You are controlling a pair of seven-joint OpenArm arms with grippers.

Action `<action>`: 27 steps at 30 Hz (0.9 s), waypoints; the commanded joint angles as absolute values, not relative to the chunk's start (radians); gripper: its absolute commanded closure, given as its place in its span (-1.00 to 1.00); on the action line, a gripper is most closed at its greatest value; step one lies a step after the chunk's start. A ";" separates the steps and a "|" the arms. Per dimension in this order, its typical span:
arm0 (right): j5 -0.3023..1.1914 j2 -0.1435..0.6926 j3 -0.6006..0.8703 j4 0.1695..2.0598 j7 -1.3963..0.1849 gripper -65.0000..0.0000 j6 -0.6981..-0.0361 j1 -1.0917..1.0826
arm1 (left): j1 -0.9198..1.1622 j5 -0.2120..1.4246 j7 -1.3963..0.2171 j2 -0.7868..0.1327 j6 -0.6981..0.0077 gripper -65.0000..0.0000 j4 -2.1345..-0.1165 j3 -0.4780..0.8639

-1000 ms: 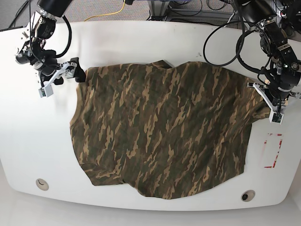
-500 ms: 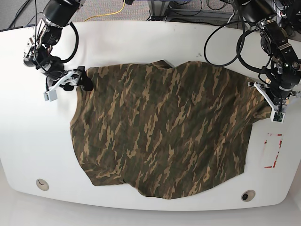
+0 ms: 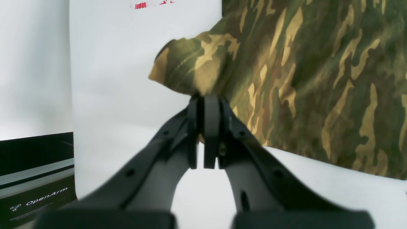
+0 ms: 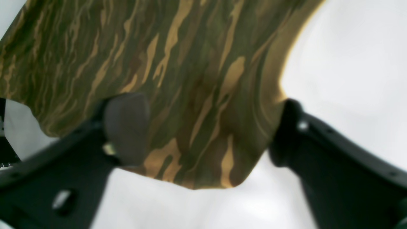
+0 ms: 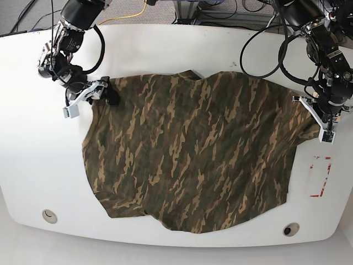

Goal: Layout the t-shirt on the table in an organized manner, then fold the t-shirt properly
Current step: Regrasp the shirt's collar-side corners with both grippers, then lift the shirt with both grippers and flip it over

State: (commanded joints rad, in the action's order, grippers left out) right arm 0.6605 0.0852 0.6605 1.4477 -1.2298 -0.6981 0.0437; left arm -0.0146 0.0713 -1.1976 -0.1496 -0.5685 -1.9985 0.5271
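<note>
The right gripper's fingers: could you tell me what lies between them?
A corner of the t-shirt lies between the open right gripper's fingers, shown in the right wrist view.

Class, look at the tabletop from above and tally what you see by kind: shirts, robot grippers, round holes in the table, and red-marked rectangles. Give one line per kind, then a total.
Camouflage t-shirt: 1
Grippers: 2, the left gripper and the right gripper
Round grommet holes: 2, one and the other
Red-marked rectangle: 1
Total: 6

My left gripper [image 3: 203, 105] is clamped tight, fingertips pressed together. My right gripper [image 4: 203, 127] is spread wide, its fingers [image 4: 127, 127] angled down and forward.
</note>
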 joint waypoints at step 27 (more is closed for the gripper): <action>1.038 0.168 0.670 1.965 -1.334 0.98 -0.698 0.308 | 0.058 0.071 -1.198 -0.150 -0.698 1.00 -2.006 0.550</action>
State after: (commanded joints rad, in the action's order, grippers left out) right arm 1.0380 0.1680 0.6697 1.9647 -1.3341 -0.6981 0.3076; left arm 0.0575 0.0713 -1.1976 -0.1496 -0.6981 -2.0062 0.5501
